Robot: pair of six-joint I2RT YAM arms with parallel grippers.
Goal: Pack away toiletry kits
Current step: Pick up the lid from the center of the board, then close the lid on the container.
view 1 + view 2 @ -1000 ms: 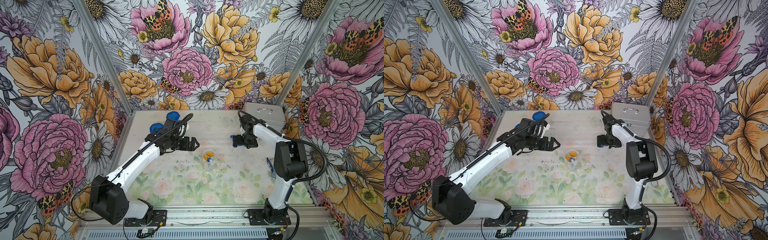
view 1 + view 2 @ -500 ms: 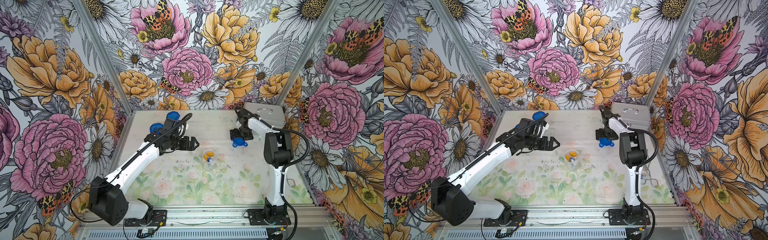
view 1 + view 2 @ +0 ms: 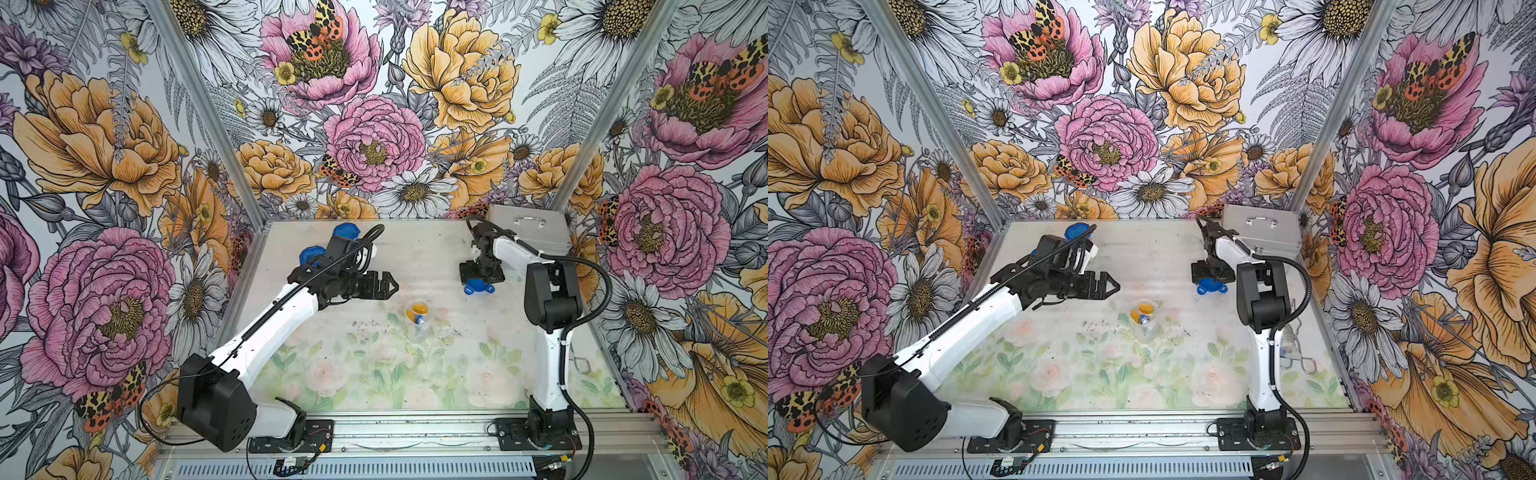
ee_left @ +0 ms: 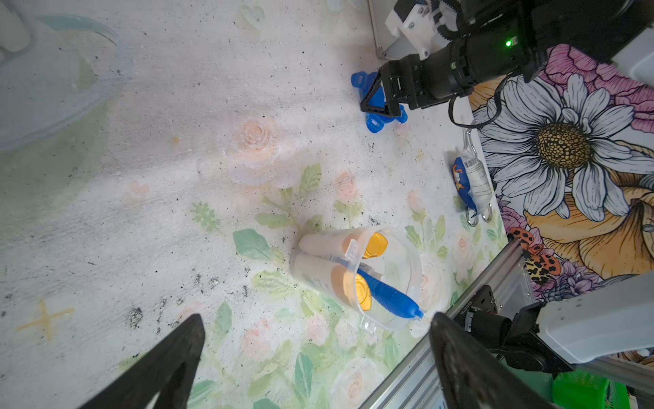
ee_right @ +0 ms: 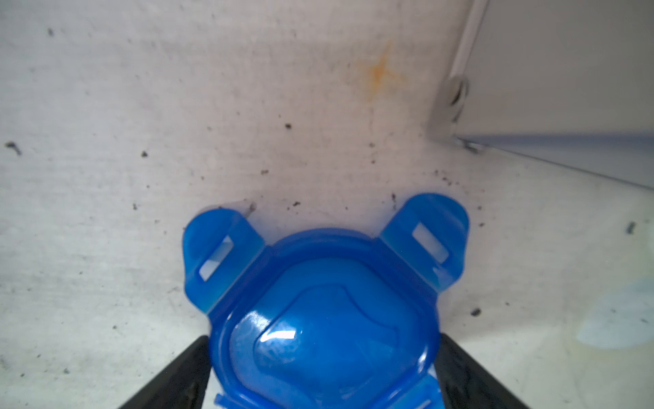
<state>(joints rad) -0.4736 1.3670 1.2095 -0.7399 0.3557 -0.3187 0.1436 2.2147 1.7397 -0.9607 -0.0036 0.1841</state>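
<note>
Blue lid (image 5: 325,301) is lying flat on the table (image 5: 177,106) near the silver case (image 5: 566,70) — my right gripper (image 5: 320,340) is straddling it, jaws spread; it's looking light, slick and bendy, so I'm favouring the rim over the tabs

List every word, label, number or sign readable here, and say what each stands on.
No text reads clearly.
Blue-and-white packet: barcode and print, too blurred.
White bottle in the clear cup: faint print, too small.
Table: hand-drawn orange cross, no lettering.
</note>
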